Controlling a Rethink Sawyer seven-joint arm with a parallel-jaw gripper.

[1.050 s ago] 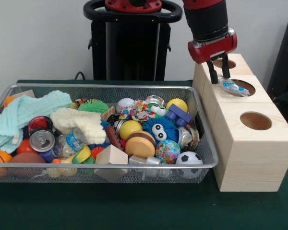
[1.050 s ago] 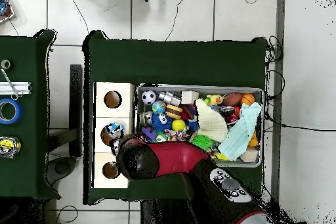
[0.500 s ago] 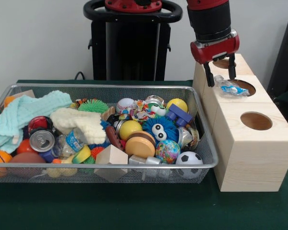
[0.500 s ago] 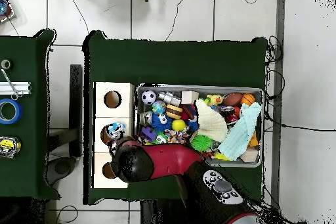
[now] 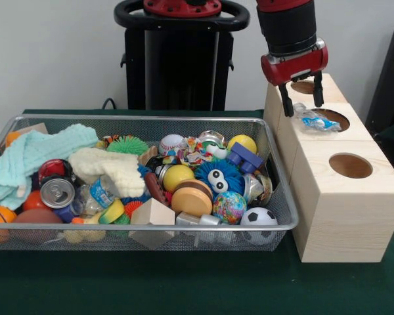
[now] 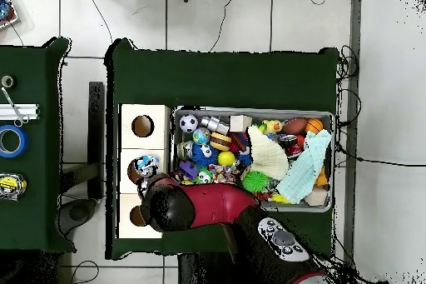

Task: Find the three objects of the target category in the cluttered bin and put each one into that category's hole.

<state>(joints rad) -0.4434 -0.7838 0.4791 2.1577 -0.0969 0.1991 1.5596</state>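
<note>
A wire basket (image 5: 276,216) full of jumbled toys sits on a green desk (image 5: 184,289). Just beside it stands a pale wooden box (image 5: 335,210) with three round holes in its top, lined up from near to far.

The robot's hand (image 5: 301,98) hangs above the box, over the strip between the middle hole (image 5: 333,119) and the far hole (image 5: 306,86). Its two black fingers (image 5: 286,104) are spread apart and hold nothing.

A crumpled plastic bottle (image 5: 314,119), clear with a blue label, lies across the near-left rim of the middle hole. Part of it rests on the wood and part overhangs the opening. It does not appear to have dropped through. The overhead view shows the same bottle (image 6: 146,163) sitting at that hole, with the red arm (image 6: 208,206) reaching across from the basket side.

The step in hand looks like delivery of one item, not quite finished. To do it well, the hand would likely need to nudge or re-grip the bottle and move it squarely over the opening before letting go, since light crinkled plastic tends to catch on an edge.

Among the clutter, a crushed plastic bottle (image 5: 102,191) and a drinks can (image 5: 58,192) lie near a cream cloth (image 5: 111,167) and a mint green towel (image 5: 33,154).
</note>
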